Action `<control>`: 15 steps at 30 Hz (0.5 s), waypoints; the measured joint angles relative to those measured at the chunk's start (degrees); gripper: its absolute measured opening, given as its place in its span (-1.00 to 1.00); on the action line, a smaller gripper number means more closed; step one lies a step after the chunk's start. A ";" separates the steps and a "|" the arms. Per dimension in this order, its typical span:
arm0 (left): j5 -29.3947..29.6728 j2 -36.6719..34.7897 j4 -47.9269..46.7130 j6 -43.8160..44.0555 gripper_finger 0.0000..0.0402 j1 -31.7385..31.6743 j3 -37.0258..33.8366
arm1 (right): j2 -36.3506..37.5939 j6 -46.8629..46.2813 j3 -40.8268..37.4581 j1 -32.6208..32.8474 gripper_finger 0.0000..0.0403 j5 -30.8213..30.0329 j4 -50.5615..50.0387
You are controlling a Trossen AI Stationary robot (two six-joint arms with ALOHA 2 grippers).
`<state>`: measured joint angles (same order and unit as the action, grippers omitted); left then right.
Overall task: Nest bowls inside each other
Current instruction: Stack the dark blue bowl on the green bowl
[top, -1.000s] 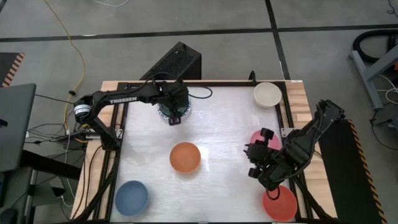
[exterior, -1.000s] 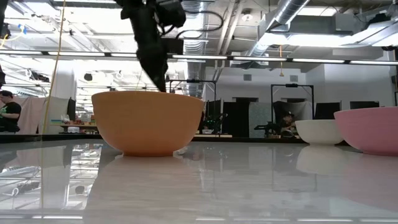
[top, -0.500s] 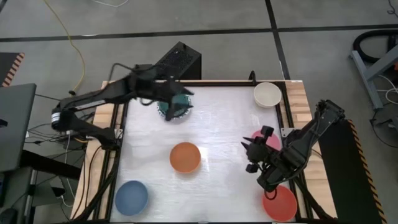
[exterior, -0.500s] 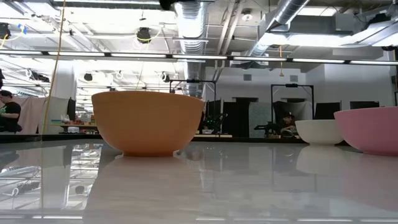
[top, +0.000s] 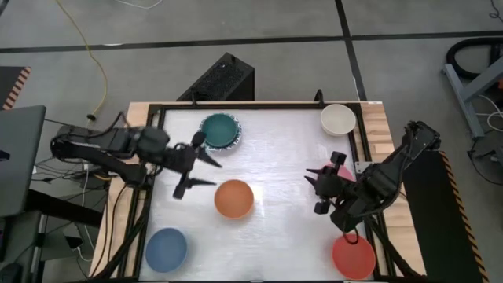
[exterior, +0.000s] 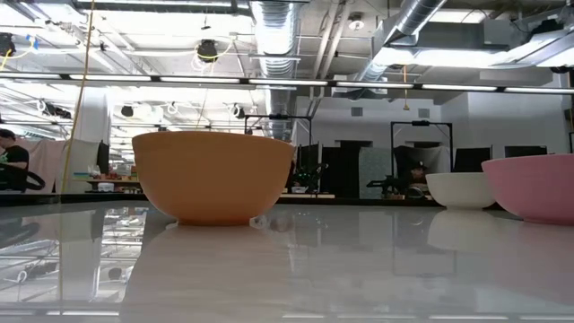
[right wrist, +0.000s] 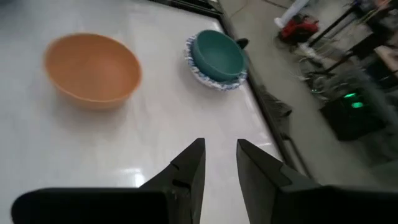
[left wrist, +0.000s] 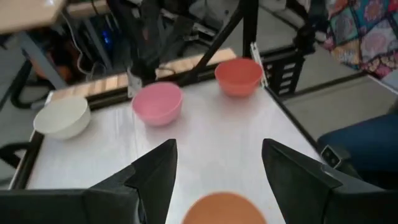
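A green bowl (top: pixel 220 130) sits nested in a white bowl with a blue patterned rim (right wrist: pixel 214 81) at the table's far side. The orange bowl (top: pixel 234 198) stands mid-table, a blue bowl (top: pixel 166 249) near left, a cream bowl (top: pixel 338 119) far right, and a red bowl (top: pixel 353 256) near right. The pink bowl (left wrist: pixel 157 102) stands at the right, partly under my right arm in the high view. My left gripper (top: pixel 206 169) hangs open over the table's left part, between the green stack and the orange bowl. My right gripper (top: pixel 316 191) hovers beside the pink bowl, open by a narrow gap, with nothing between its fingers.
A black frame (top: pixel 236 104) runs round the white tabletop, with wooden strips (top: pixel 381 126) outside it. Bare tabletop lies between the orange bowl and my right gripper. Cables (top: pixel 55 169) and a dark box (top: pixel 224 79) sit off the table to the left and behind it.
My left gripper has risen from above the green bowl stack and swung toward the table's left and near side. It has tipped from pointing down to almost level and stays open. The green bowl stays nested in the patterned bowl.
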<state>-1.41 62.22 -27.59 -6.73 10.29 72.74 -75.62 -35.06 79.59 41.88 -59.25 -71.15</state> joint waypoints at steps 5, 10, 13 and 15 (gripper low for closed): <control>9.63 -5.39 7.70 5.26 0.13 6.33 -13.00 | 2.79 -0.10 0.00 1.58 -0.44 2.72 1.94; 15.69 -8.07 8.02 18.15 0.13 11.31 -19.63 | 3.33 -4.17 0.00 4.06 -0.44 3.88 2.18; 18.36 -7.38 3.23 23.47 0.13 14.89 -19.79 | 3.27 -4.83 -0.89 5.55 -0.44 3.86 2.87; 19.32 -6.56 0.24 25.42 0.13 17.03 -19.77 | 3.20 -5.46 -2.11 6.07 -0.44 3.85 3.04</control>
<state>17.91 55.67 -27.35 18.70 27.32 52.96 -72.42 -40.53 77.48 47.95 -55.40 -68.11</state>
